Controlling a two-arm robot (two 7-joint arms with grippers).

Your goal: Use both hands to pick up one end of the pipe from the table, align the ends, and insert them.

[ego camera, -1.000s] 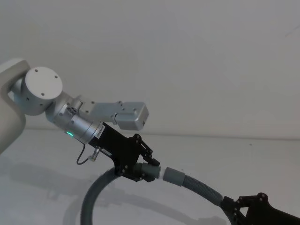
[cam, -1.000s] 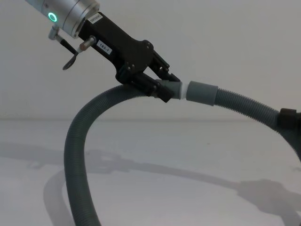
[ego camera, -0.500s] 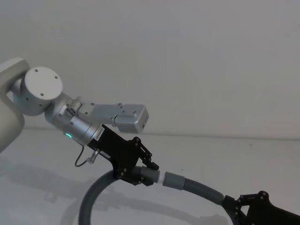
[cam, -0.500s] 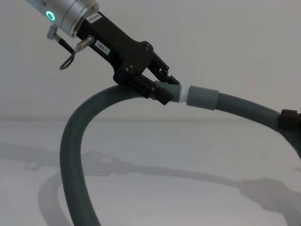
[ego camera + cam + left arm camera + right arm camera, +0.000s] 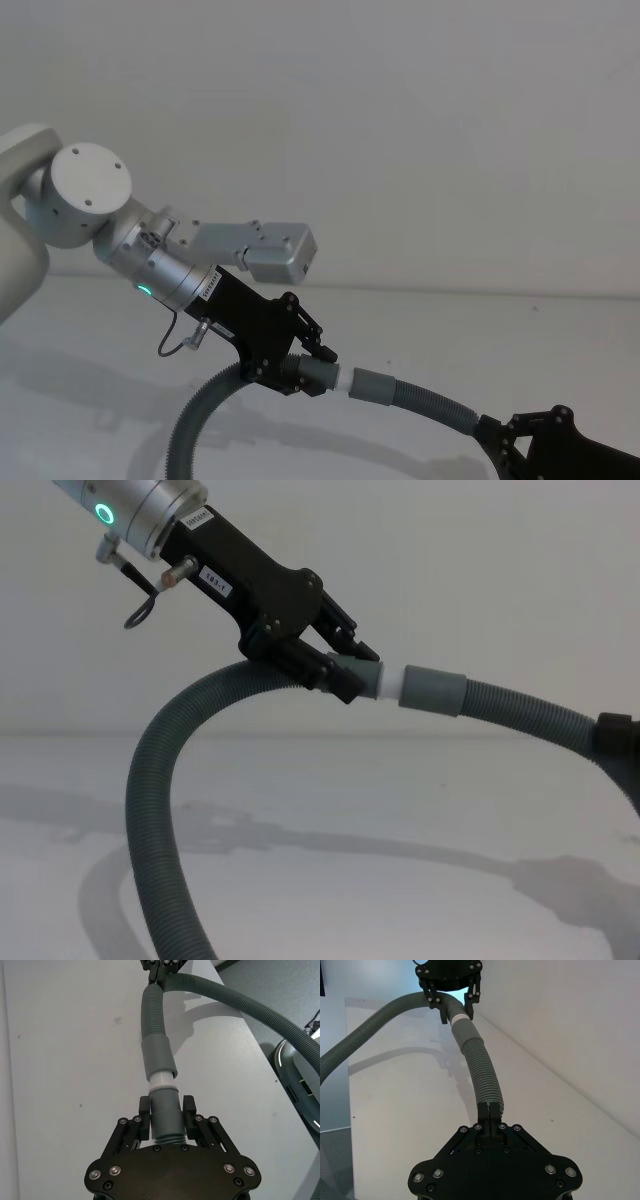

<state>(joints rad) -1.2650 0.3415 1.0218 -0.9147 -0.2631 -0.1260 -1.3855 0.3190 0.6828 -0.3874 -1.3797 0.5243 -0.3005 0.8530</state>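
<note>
Left end effector [image 5: 340,675] pinches your spigot cuff [image 5: 165,1110] | white tip meets hollow cuff [image 5: 432,690] | right end effector [image 5: 490,1110] pinches pipe [image 5: 160,780] above tabletop [image 5: 400,810]

We see soft, even, fairly bright light with no glare. Beneath the pipe [image 5: 150,780], faint grey curved shadows lie across the tabletop [image 5: 400,790], blurred at their edges. A green ring light [image 5: 103,514] glows on the left wrist. Focus is sharp throughout; wrist views stretch slightly toward their edges.
</note>
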